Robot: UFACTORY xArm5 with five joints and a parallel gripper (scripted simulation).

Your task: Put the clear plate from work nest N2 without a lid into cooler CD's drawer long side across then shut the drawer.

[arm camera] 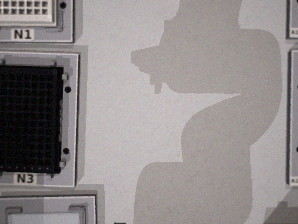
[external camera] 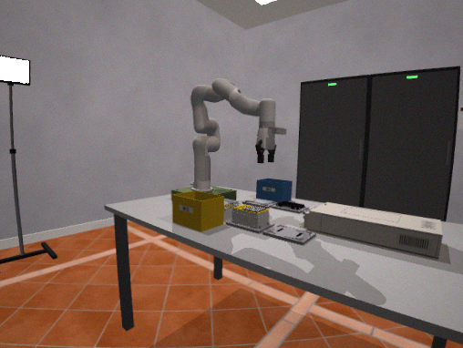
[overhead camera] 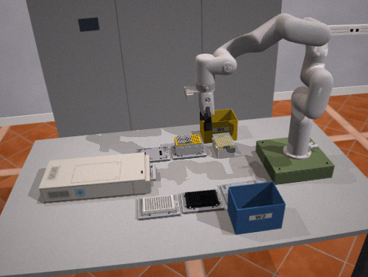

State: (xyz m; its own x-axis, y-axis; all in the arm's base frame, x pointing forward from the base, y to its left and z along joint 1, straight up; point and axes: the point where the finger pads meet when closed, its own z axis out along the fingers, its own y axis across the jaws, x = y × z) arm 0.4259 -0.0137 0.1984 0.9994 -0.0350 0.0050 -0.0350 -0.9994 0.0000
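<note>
The beige cooler CD (overhead camera: 94,175) lies at the left of the bench, but at the right in the exterior view (external camera: 374,224). Its drawer front and handle (overhead camera: 152,171) face right, and the drawer looks pushed in. I see no lamp on the cooler. My gripper (overhead camera: 207,123) hangs high above the bench between the front and back rows of nests, open and empty; its spread fingers show in the exterior view (external camera: 265,157). The wrist view shows nest N1 (arm camera: 30,20) with a white plate and nest N3 (arm camera: 32,117) with a black plate. I read no N2 label. A pale plate sits in a nest partly hidden behind the blue bin; it also shows in the wrist view (arm camera: 45,217).
The yellow bin W1 (overhead camera: 219,125) stands at the back, the blue bin W2 (overhead camera: 256,207) at the front right. A yellow tip box (overhead camera: 187,144), a clear box (overhead camera: 223,144) and a flat grey nest (overhead camera: 155,153) fill the back row. The arm's green base (overhead camera: 294,159) is at the right.
</note>
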